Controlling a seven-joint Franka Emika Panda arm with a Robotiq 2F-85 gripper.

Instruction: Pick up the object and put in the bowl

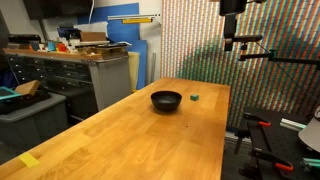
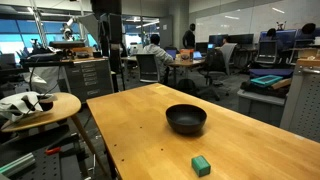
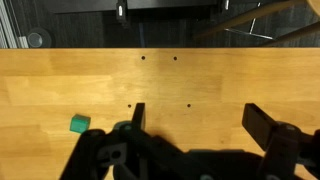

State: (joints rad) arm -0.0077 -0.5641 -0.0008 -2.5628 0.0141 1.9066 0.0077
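A long wooden counter runs away from the viewer. Near its far end sits a black bowl. A small green block lies just beside it on the bare wood, not touching. The gripper hangs high above the counter's right side, well apart from both. A drawer cabinet stands at the picture's left.

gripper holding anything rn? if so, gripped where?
Nothing is held. In the wrist view the gripper is open, only bare table between its fingers; the green block lies off to the side.
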